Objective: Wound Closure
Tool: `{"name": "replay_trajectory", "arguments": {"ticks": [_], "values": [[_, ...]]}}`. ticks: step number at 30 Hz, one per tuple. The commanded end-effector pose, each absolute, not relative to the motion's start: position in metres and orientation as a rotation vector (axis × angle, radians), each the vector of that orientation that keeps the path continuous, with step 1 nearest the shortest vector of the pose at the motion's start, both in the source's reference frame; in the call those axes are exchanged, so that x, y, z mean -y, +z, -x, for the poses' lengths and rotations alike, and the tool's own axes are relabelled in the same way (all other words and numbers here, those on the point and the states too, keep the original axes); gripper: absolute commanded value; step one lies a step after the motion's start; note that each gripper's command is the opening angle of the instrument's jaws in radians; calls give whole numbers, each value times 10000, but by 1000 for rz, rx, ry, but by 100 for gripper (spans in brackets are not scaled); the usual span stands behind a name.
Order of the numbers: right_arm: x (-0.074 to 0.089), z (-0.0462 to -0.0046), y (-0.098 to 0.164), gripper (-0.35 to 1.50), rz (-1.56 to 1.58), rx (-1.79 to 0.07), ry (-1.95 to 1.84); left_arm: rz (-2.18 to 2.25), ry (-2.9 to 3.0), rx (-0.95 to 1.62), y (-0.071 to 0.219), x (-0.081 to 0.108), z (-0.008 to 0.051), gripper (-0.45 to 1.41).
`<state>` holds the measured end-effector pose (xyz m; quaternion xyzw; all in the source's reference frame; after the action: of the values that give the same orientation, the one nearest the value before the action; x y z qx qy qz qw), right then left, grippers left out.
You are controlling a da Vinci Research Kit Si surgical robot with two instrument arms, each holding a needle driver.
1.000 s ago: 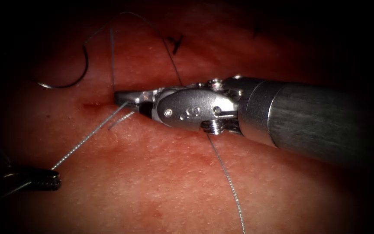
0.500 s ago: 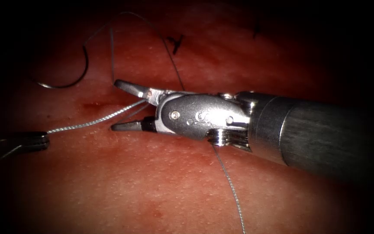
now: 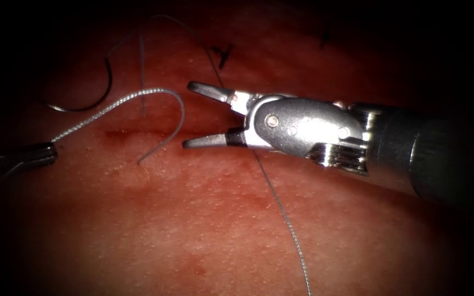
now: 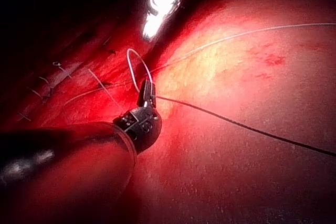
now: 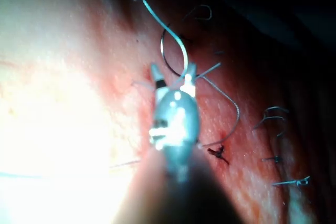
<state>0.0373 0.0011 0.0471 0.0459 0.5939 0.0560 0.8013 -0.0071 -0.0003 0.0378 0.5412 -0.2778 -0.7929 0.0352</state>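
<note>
**Right tool lets go, thread springs into an arch**

Since the earlier pictures our right tool (image 3: 190,115) has opened and drawn back to the right, and the thread it pinched now stands free as an arch.

We see one curved needle (image 3: 91,90), lying loose on the tissue (image 3: 204,235) at the upper left, held by neither tool. It curves like a hook, with its bright tip low and to the left, and we cannot tell whether any part sits in the tissue.

One braided thread (image 3: 133,98) runs from the left tool (image 3: 42,153) up and right, bends over, and drops to where it enters the tissue near the short red cut (image 3: 119,133). A second, thinner strand (image 3: 286,219) runs from under the right tool down toward the lower edge.

Our left tool is clamped on the braided thread; the left wrist view shows its jaws closed around it (image 4: 146,94). Our right tool holds nothing, its two jaws spread wide, pointing left along a nearly level axis, just right of the arch.

Farther up the tissue we count at least two dark knots (image 3: 223,53).
</note>
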Motion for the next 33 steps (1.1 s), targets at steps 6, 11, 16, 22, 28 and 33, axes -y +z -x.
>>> {"name": "replay_trajectory", "arguments": {"ticks": [6,11,16,22,28,33], "values": [[-67,-403,517,-35,-82,-1233,74,-1682,-2384,860,378,5,78,-45],[-76,-422,556,-35,-111,-1263,16,-1682,-2364,854,377,6,77,-45],[-56,-442,567,-35,-139,-1293,2,-1685,-2366,851,379,-1,77,-45],[-36,-458,564,-35,-192,-1324,6,-1554,-2475,908,395,-13,82,-45],[-21,-467,551,-35,-205,-1386,20,-1391,-2555,991,422,-16,94,-45],[-16,-471,546,-35,-181,-1430,41,-1302,-2589,1024,443,-13,103,-45]]}}
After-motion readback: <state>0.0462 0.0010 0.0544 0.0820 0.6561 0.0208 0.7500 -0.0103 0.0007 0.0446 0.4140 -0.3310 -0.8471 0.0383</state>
